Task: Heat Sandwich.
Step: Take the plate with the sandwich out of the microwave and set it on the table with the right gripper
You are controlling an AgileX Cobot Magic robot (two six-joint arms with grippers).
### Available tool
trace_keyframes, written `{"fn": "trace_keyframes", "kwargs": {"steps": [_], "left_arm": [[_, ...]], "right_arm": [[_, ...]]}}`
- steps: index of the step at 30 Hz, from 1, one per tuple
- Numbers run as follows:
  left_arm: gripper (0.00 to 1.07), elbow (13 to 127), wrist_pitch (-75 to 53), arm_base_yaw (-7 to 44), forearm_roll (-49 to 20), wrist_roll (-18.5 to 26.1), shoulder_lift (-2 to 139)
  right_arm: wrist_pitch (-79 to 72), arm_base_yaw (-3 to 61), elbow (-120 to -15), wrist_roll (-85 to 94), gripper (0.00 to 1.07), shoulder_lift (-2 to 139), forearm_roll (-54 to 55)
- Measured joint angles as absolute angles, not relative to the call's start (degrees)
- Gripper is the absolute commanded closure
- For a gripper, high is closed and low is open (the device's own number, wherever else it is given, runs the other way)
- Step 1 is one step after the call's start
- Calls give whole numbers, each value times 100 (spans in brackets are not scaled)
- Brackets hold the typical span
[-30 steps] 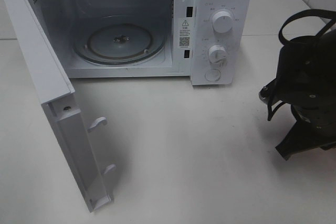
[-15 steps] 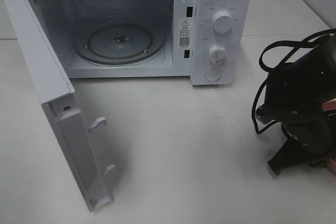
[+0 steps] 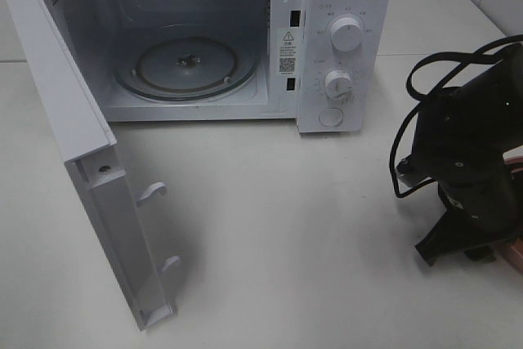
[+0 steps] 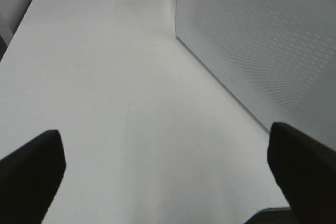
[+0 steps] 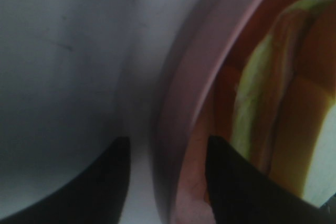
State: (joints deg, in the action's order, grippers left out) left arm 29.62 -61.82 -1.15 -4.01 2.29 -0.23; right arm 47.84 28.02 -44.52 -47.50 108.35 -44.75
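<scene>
From the high camera, a white microwave [image 3: 204, 38] is seen on the table [image 3: 286, 226] with its door [image 3: 73, 145] swung wide and the glass turntable [image 3: 186, 64] bare; the right gripper [image 3: 458, 247] is lowered at the table's right edge, where only a sliver of the pink plate [image 3: 515, 255] shows beside it, and the sandwich itself is hidden there. In the left wrist view, the left gripper [image 4: 168, 171] is held wide apart over bare table, with nothing between its fingers, next to the microwave's perforated side. In the right wrist view, the plate's rim [image 5: 194, 103] is straddled by the right gripper's [image 5: 165, 177] parted fingers, one outside on the table, one inside over the plate; whether the rim is actually pinched cannot be told. The sandwich [image 5: 273, 108] lies on that plate, close to the inner finger, showing pale yellow-green and reddish filling between tan layers. It is judged light, soft and easily squashed or slid apart, so the stiff plate rim is the better place to be gripped, and the plate is best kept level.
</scene>
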Motion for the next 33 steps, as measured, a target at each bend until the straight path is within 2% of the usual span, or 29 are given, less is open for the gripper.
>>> {"fn": "trace_keyframes", "kwargs": {"steps": [7, 10, 14, 25, 33], "left_arm": [[6, 2962, -6182, -115, -401, 229, -23], [6, 2962, -6182, -115, -401, 229, -23], [6, 2962, -6182, -115, -401, 229, -23], [6, 2962, -6182, -115, -401, 229, -23], [6, 2962, -6182, -115, -401, 229, -23]], "right_arm": [[4738, 2796, -4481, -4028, 45, 10382, -4120], [4738, 2796, -4481, -3610, 34, 10044, -3827], [4710, 2796, -4481, -3249, 26, 9597, -3610], [4693, 2796, -4481, -2510, 28, 8182, -3272], [4733, 2796, -4481, -1742, 29, 6835, -2257]]}}
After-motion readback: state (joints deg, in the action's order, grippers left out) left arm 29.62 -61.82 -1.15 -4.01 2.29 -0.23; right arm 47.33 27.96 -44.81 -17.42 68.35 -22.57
